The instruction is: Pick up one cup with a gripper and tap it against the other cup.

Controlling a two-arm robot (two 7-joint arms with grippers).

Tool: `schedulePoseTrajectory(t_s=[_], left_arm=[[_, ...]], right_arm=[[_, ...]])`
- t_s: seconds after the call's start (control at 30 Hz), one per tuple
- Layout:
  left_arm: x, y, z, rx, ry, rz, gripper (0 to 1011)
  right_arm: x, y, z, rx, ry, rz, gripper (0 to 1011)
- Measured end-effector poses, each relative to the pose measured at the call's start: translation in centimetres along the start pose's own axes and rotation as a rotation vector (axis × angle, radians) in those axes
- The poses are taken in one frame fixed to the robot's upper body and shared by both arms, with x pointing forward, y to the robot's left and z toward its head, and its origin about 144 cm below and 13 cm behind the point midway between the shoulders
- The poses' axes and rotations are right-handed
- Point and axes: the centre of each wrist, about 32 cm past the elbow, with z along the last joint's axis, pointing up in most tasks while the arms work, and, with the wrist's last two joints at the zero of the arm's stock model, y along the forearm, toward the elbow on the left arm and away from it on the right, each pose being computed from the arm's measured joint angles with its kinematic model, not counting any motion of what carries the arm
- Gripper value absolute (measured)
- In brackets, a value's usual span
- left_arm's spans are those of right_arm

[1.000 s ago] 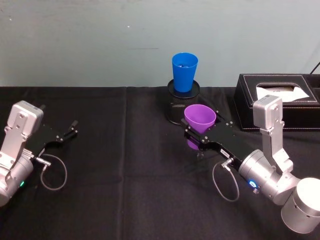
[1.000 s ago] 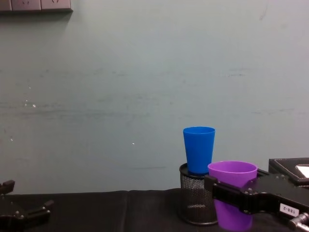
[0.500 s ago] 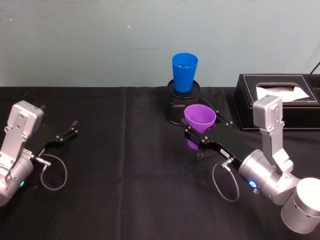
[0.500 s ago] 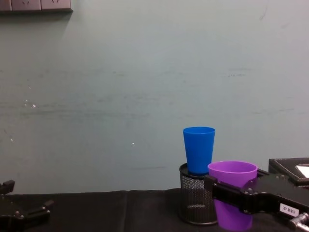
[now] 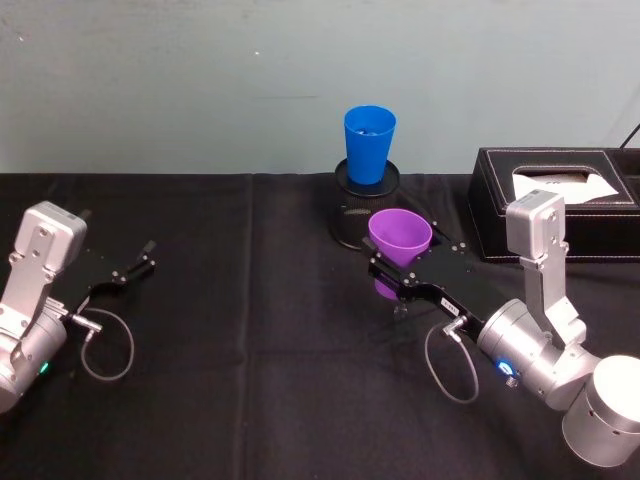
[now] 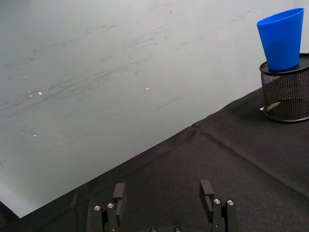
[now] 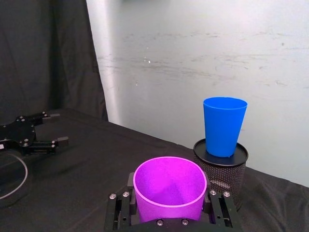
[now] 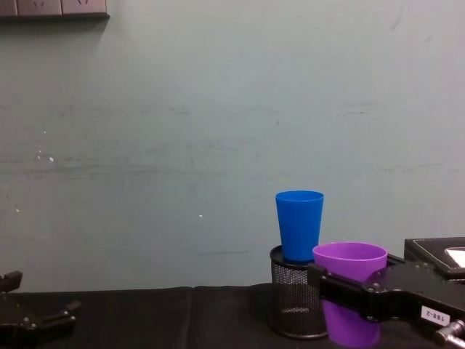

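No shift: purple cup (image 5: 399, 237), black tablecloth (image 5: 250, 330), scuffed wall (image 5: 180, 80)

Smooth plastic purple cup (image 5: 400, 236) & blue cup (image 5: 369, 146); metal-mesh holder (image 5: 349, 222); matt blk cloth (image 5: 250, 350).

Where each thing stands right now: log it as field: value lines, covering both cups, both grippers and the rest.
purple cup: upright, clamped in the right gripper, in front of the pen holder
blue cup: upright, on top of the mesh pen holder
cups: apart, purple rim lower than blue
right gripper: shut on the purple cup
left gripper: open, empty, far left of the table
black box: right rear
table: black cloth
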Motion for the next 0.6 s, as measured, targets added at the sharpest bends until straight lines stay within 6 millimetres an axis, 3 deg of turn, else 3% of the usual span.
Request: schedulePoseTrajectory(t_s=[0.6], left_arm=[[0.0, 0.0, 0.0, 0.0, 0.0, 0.0, 1000]], right_arm=[[-0.01, 0.06, 0.05, 0.011, -0.002, -0.005, 734]])
